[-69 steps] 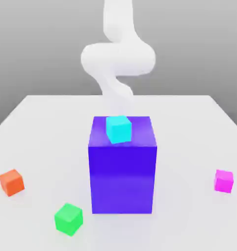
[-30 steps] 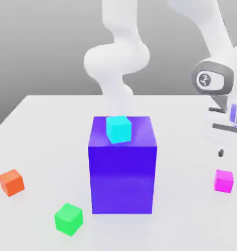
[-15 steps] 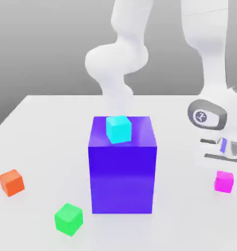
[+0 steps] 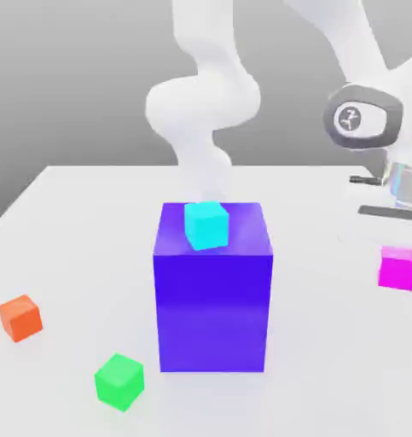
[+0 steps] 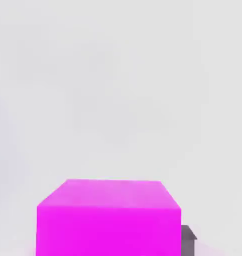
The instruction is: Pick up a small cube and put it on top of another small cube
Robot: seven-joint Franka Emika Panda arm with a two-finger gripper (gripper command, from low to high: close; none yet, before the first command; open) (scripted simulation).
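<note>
No legible text, numbers or brand names appear on any object. The only marking is a small white emblem on a dark circular cap (image 4: 353,119) on the arm's wrist housing in the exterior view; its shape cannot be read as a letter or word. The cubes, the block and the table carry no labels.

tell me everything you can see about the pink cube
The pink cube is small, plain and evenly magenta, with flat matte faces and sharp edges. It hangs upright above the white table at the exterior view's right, under the hand, well apart from the blue block. The gripper is shut on it; in the hand view a dark fingertip presses one side.
</note>
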